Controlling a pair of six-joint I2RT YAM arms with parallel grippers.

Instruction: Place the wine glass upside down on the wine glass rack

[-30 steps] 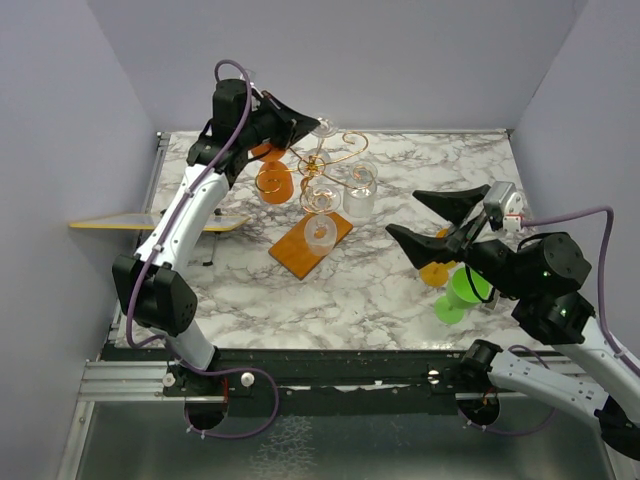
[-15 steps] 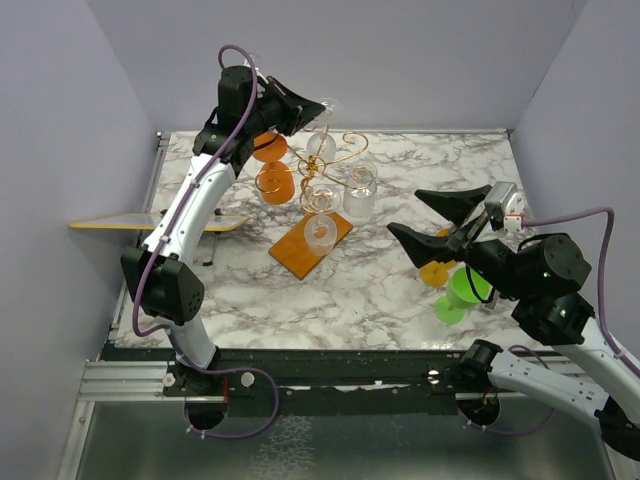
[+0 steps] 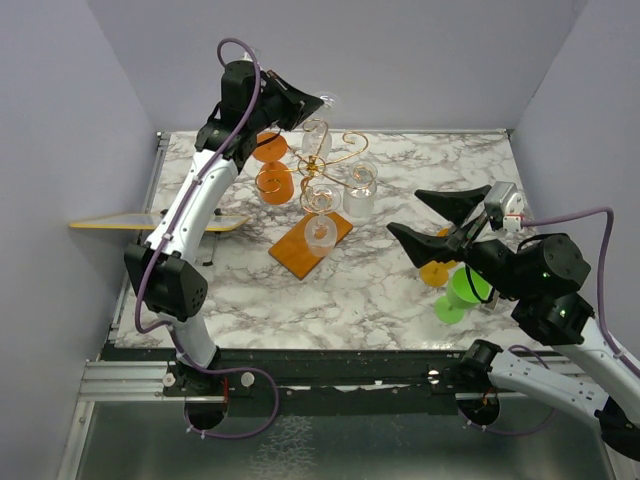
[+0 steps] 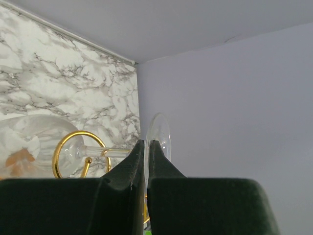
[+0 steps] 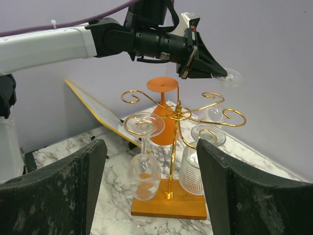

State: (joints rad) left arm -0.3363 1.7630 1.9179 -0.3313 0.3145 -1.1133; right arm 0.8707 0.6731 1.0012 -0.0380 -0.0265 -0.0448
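The wine glass rack (image 3: 332,158) is gold wire on an orange-brown wooden base (image 3: 300,252) at the middle back of the table. My left gripper (image 3: 316,100) is shut on the foot of a clear wine glass (image 3: 317,136). It holds the glass high at the rack's back side, bowl down. In the left wrist view the fingertips (image 4: 139,152) pinch the foot disc (image 4: 160,138), and the stem (image 4: 98,151) passes a gold loop (image 4: 78,152). My right gripper (image 3: 432,214) is open and empty, right of the rack; the rack's post (image 5: 173,147) shows between its fingers.
Two clear glasses hang from the rack, one plain (image 5: 145,169) and one patterned (image 5: 198,169). One orange glass hangs at its left. A green glass (image 3: 463,291) and an orange one (image 3: 437,272) sit under my right arm. A yellow-edged board (image 3: 150,222) juts out at the left.
My left gripper has risen and moved a little toward the back with the glass, bringing it against the rack's back arm. My right arm has not moved.
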